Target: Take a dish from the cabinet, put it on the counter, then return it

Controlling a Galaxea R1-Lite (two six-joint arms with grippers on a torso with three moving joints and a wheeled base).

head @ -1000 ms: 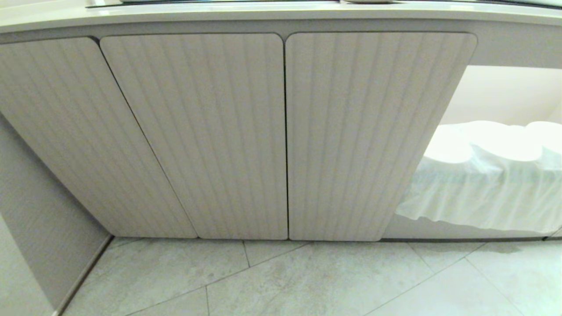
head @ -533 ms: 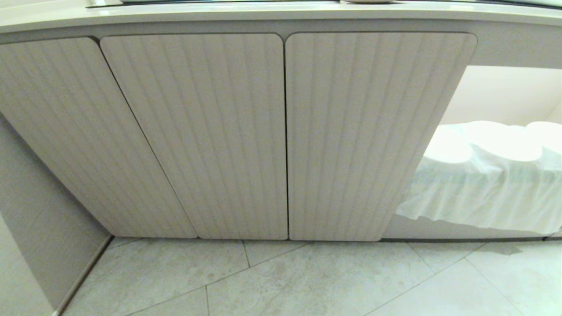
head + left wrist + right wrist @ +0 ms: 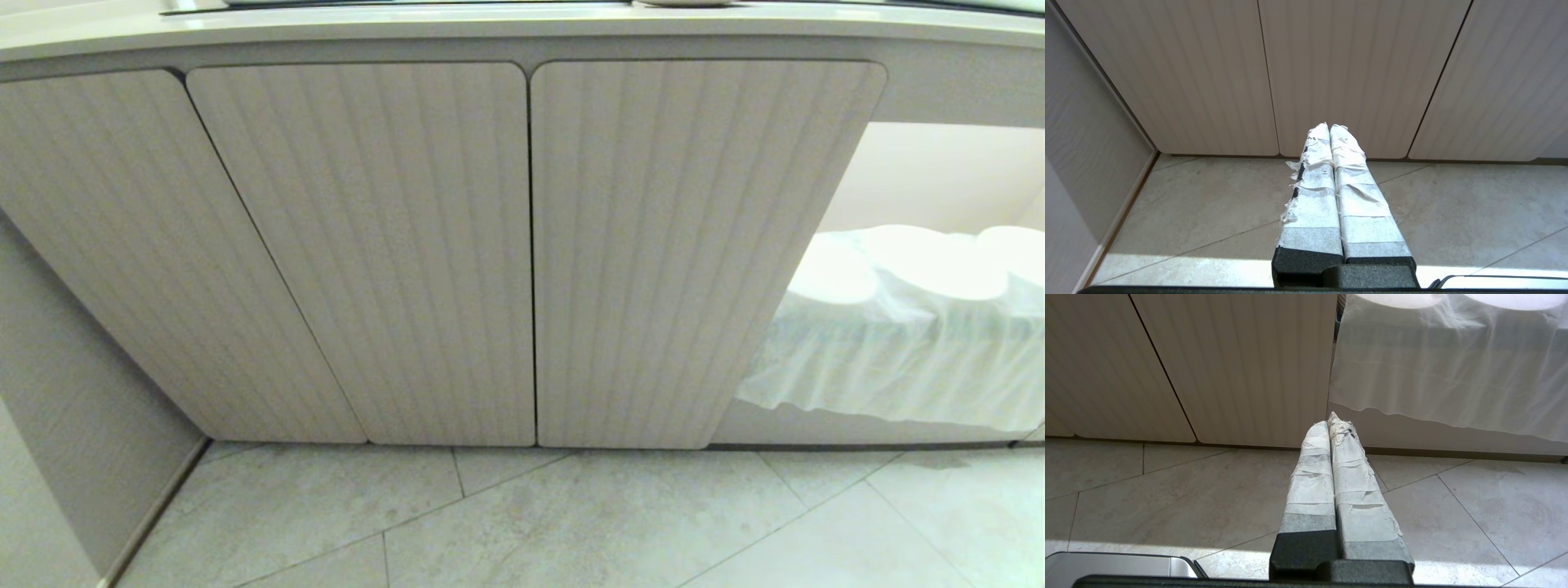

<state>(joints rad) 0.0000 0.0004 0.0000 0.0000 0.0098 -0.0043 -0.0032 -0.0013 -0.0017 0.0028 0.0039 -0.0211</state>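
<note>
Left claw: my left claw was pressed together, its taped fingers touching along their length. It held nothing and hung low over the floor, in front of the closed doors.
Right claw: my right claw was also pressed together and empty. It pointed at the lower corner where the rightmost door meets the open bay with the white cloth.
Cabinet: from the head view, the three ribbed doors of the cabinet were all shut. I saw no handle on them.
Surface: only the front edge of the surface was in view, above the doors.
Dish: I could not see the dish in any view. I judged it was inside the cabinet, behind one of the doors, so I could not say how it looked.
Risk, door: with no handle, a claw could slip off the rounded door edge when pulling, and the door would stay shut.
Risk, cloth: the right claw was near the cloth and could catch it, dragging down the pale round things under it.
Risk, wrong door: I could open the wrong one, because nothing outside showed where the dish was.
</note>
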